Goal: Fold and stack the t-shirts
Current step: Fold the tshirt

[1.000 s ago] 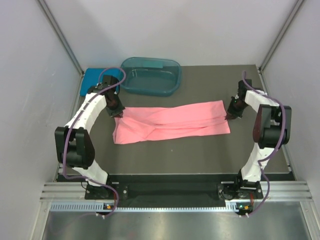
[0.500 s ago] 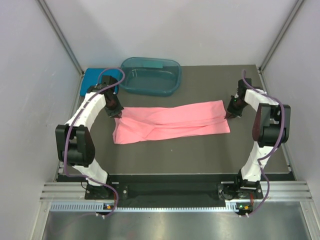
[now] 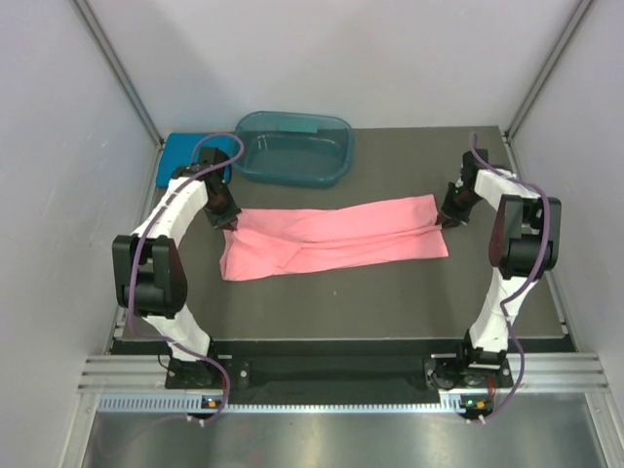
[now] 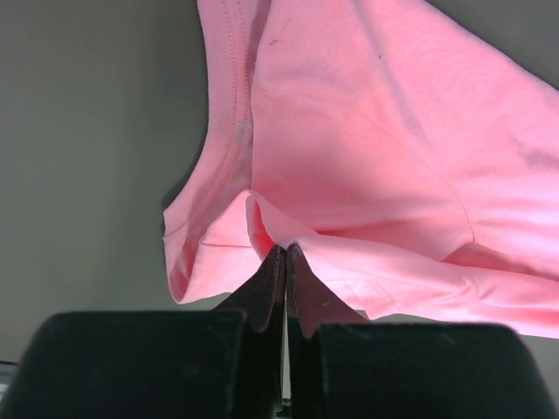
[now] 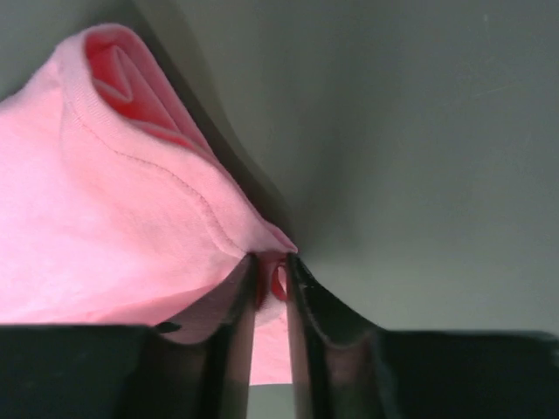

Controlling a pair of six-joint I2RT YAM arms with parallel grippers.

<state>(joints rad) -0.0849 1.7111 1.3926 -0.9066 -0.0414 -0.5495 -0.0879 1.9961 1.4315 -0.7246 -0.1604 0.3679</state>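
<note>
Salmon-pink t-shirt [image 3: 331,237]: stretched out long. Left gripper [image 4: 284,255]: clamped tight on one end. Right gripper [image 5: 271,269]: letting go of the opposite end.

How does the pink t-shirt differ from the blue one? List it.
The pink t-shirt lies stretched across mid-table; the blue t-shirt sits compact at the far-left corner. The left tool pinches one of the pink one's ends and the right tool is letting go of the other; nothing holds the blue one. Both rest on the table.
</note>
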